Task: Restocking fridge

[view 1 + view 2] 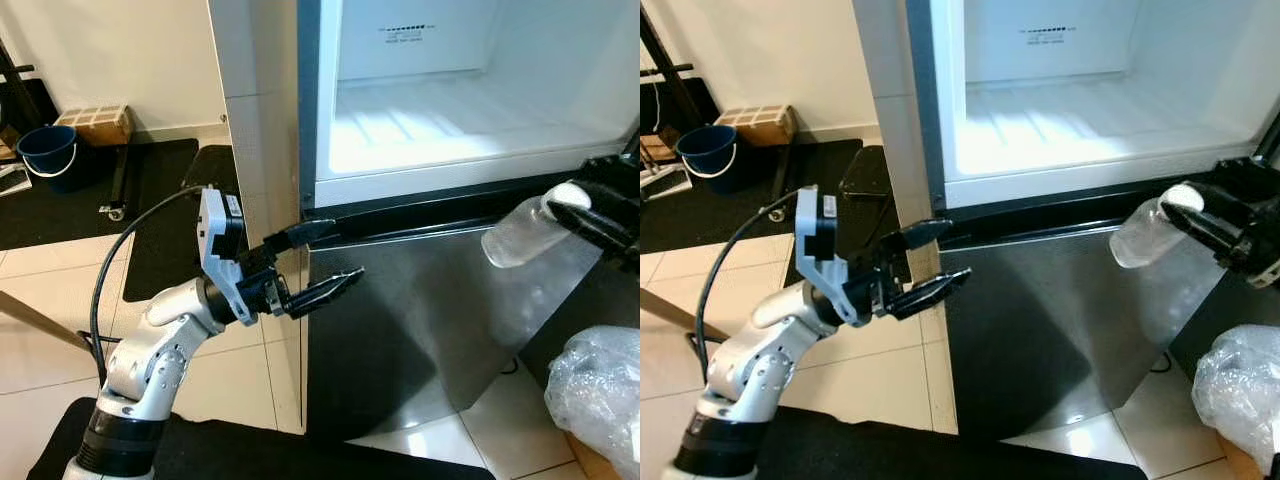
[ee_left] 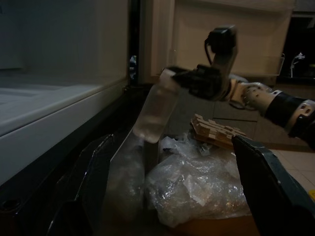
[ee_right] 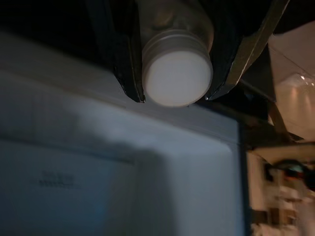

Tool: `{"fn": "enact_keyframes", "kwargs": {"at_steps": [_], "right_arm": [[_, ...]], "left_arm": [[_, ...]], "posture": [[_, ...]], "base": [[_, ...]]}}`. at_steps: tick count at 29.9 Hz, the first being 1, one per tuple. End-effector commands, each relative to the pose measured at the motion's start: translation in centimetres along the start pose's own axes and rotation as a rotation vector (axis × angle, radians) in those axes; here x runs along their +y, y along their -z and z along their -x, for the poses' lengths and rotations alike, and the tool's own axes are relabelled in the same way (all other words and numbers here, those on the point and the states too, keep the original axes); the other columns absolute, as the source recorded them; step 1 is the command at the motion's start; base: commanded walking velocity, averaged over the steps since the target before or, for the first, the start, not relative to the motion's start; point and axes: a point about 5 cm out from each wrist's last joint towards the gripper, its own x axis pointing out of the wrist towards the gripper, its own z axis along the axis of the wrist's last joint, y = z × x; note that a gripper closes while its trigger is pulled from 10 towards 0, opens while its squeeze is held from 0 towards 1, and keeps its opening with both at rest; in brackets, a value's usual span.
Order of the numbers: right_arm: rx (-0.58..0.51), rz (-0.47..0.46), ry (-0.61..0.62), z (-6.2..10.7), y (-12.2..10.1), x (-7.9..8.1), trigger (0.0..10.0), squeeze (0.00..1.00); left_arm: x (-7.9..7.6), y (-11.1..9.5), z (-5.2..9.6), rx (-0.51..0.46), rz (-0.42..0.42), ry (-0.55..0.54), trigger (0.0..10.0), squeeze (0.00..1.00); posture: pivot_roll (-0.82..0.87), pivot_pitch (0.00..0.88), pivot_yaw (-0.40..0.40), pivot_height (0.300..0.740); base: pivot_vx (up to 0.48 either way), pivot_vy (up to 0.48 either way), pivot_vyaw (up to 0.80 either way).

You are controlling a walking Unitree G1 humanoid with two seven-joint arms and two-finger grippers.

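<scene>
The fridge (image 1: 420, 140) stands open ahead, its white upper compartment lit and bare. My right gripper (image 1: 590, 215) is shut on a clear plastic bottle (image 1: 520, 235) with a white cap (image 3: 177, 76), holding it by the neck just below the compartment's front edge, at the right. The bottle tilts down to the left. My left gripper (image 1: 330, 262) is open, its fingers spread near the fridge's left front corner, holding nothing.
A crumpled clear plastic bag (image 1: 600, 395) lies low at the right. A blue bucket (image 1: 50, 155) and a small box (image 1: 100, 122) stand on dark mats far left. A black cable (image 1: 120, 260) loops behind my left arm. Tiled floor (image 1: 40, 340) lies to the left.
</scene>
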Motion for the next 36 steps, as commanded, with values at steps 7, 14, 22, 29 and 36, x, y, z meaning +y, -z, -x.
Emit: {"fn": "enact_keyframes", "kwargs": {"at_steps": [7,14,22,29,36], "right_arm": [[-0.101,0.115,0.000,-1.7,-3.0,-0.1,10.0,0.00],[-0.076,0.173,0.061,-4.2,-3.3,-0.2,10.0,0.00],[-0.055,0.183,0.180,-7.6,-2.2,-1.1,10.0,0.00],[-0.117,0.170,0.246,-11.3,-2.4,-1.3,10.0,0.00],[-0.156,0.164,0.224,-12.8,-3.2,-1.2,10.0,0.00]], "left_arm": [[0.3,0.0,-0.3,0.019,-0.024,-0.029,10.0,0.00],[0.7,0.5,-1.0,0.028,-0.034,-0.073,10.0,0.00],[1.3,0.8,-1.9,0.014,-0.044,-0.136,10.0,0.00],[1.6,0.7,-2.5,-0.008,-0.054,-0.164,10.0,0.00],[1.8,0.8,-2.8,-0.011,-0.062,-0.176,10.0,0.00]], "posture": [[0.00,0.000,0.019,0.740],[0.00,0.000,0.018,0.740],[0.00,0.000,0.022,0.740],[0.00,0.000,0.021,0.740],[0.01,0.000,0.019,0.740]], "base": [[0.000,0.000,0.00],[0.000,0.000,0.00],[0.000,0.000,0.00],[0.000,0.000,0.00],[0.000,0.000,0.00]]}}
